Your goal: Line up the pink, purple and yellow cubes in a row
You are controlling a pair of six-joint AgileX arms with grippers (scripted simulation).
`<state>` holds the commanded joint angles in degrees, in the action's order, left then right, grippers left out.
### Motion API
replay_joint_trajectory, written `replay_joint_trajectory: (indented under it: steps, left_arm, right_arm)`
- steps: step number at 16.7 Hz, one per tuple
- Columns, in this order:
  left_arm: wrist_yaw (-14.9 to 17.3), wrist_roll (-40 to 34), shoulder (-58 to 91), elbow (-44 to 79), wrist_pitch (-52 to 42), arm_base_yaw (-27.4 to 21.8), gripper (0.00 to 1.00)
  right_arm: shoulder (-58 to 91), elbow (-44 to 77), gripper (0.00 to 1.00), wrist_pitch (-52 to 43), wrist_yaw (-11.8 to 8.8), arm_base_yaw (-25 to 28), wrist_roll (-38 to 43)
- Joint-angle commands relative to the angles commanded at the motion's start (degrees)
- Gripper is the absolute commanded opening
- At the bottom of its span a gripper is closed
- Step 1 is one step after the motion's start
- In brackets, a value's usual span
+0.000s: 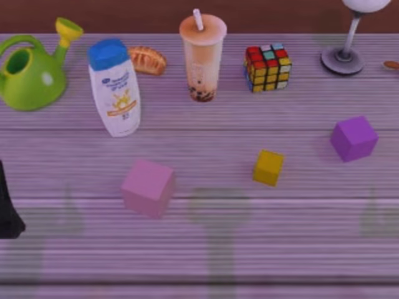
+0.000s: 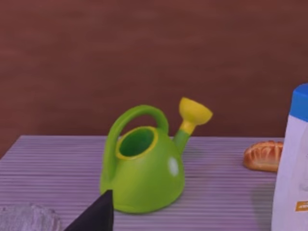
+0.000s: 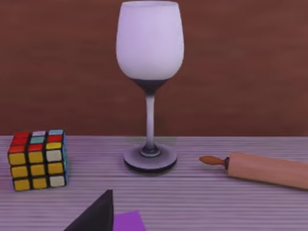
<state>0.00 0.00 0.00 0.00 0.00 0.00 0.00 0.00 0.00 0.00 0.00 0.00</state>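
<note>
1. The pink cube sits on the tabletop left of centre in the top view, apart from the other two cubes.
2. The yellow cube lies to its right, near the middle, slightly farther back.
3. The purple cube rests well to the right, farther back again; the three run in a loose diagonal, none touching. One corner of it also shows in the right wrist view.
4. Behind them, along the far side, stand a green watering can, a white bottle with a blue cap, a bread roll, a drink cup with a straw, a puzzle cube and a wine glass.
5. A rolling pin lies beside the glass.
6. The left arm shows only as a dark shape at the top view's left edge; whether its end effector is open I cannot tell.
7. The right arm is outside the top view; a dark tip shows in its wrist view, state unknown.
</note>
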Motion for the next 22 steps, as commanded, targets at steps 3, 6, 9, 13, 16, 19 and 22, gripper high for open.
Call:
replay_joint_trajectory:
  steps: [3, 6, 9, 13, 16, 19, 22]
  left_arm:
    - [0.00, 0.00, 0.00, 0.00, 0.00, 0.00, 1.00]
    - [0.00, 0.00, 0.00, 0.00, 0.00, 0.00, 1.00]
    - [0.00, 0.00, 0.00, 0.00, 0.00, 0.00, 1.00]
    - [0.00, 0.00, 0.00, 0.00, 0.00, 0.00, 1.00]
    - [0.00, 0.00, 0.00, 0.00, 0.00, 0.00, 1.00]
    - [0.00, 0.00, 0.00, 0.00, 0.00, 0.00, 1.00]
    - [0.00, 0.00, 0.00, 0.00, 0.00, 0.00, 1.00]
  right_arm:
    - [0.57, 0.56, 1.00, -0.36, 0.02, 0.14, -0.21]
    - [5.86, 5.80, 1.00, -3.67, 0.05, 1.56, -2.16]
    - [16.51, 16.03, 1.00, -9.76, 0.00, 4.28, -5.77]
    - [38.57, 34.56, 1.00, -21.19, -0.07, 9.19, -12.41]
    - [58.75, 49.59, 1.00, -31.28, -0.01, 13.27, -18.05]
    - [79.57, 64.45, 1.00, -41.57, 0.10, 17.33, -23.68]
    - [98.43, 78.41, 1.00, -50.98, 0.17, 21.13, -28.90]
